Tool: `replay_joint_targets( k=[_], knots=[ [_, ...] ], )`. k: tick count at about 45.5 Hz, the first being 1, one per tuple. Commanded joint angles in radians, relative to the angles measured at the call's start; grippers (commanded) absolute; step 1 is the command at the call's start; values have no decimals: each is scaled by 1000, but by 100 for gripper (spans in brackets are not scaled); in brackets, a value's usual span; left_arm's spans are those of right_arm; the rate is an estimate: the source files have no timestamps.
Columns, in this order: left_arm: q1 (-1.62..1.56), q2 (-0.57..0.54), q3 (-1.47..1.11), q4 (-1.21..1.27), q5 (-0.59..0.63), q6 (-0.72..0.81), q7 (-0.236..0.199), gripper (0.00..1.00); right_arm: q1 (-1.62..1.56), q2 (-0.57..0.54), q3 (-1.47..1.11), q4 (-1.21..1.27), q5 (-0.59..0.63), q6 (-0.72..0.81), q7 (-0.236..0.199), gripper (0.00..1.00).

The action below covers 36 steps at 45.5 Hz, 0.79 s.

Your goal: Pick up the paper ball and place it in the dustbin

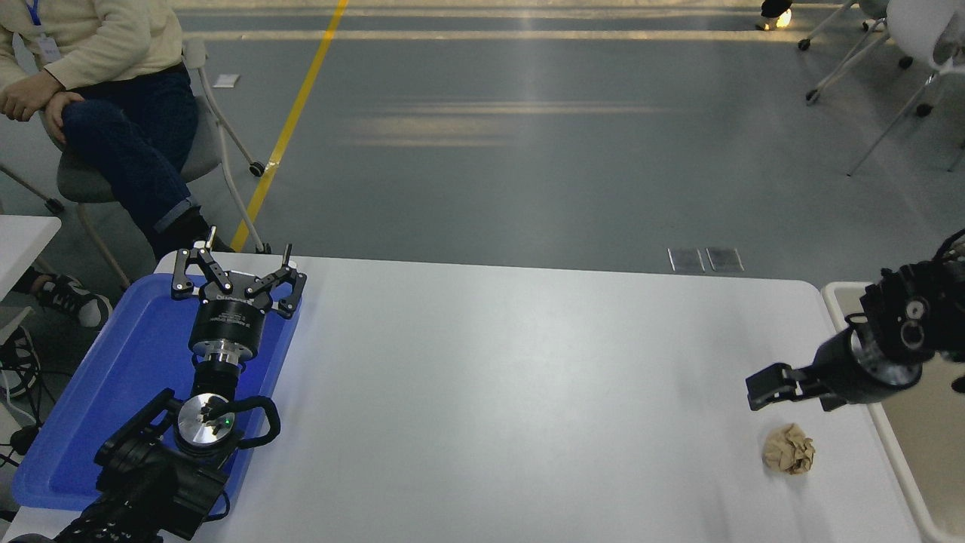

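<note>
Table [482, 377], white, is the landmark, one of it. At its far left corner, off the table: one seated person [113, 83] in cream top and dark jeans on a grey chair [203, 128]; lanyard and badge on the chest, not read. One blue tray [90, 422] lies along the table's left edge. One left gripper [240, 277] hangs over the tray's far end, fingers spread wide, nothing between them; white lettering on its black body is too small to read. Left arm comes in at the table's near left corner. Beyond the table's far edge: grey floor with one yellow line [294, 121] and two small floor plates [705, 259]; more chairs at the top right. One paper ball [788, 449], tan and crumpled, lies on the table near its right edge, toward the near side. One right gripper [776, 387] is above the table just past the ball on the far side, pointing down, not touching the ball; cannot tell how its fingers stand, only one dark block shows. Ball sits just nearer the camera than the fingertip and slightly right. One dustbin [833, 298], cream with white rim, stands against the table's right edge; the right arm reaches in across it. Ball is outside the dustbin, near its rim.
</note>
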Motion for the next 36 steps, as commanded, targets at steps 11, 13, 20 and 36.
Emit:
replay_joint_targets(
  k=[11, 13, 20, 36],
  knots=[
    [0, 0, 0, 0, 0, -2, 0, 100, -283, -18, 164, -219, -161, -56, 0, 100],
    [0, -1, 0, 0, 0, 0, 0, 100, -297, -18, 176, -226, -164, -56, 0, 100],
    [0, 0, 0, 0, 0, 0, 0, 100, -341, 0, 205, -251, -165, -63, 0, 100],
    [0, -1, 0, 0, 0, -2, 0, 100, -423, 51, 218, -338, -165, -131, -3, 100]
  ],
)
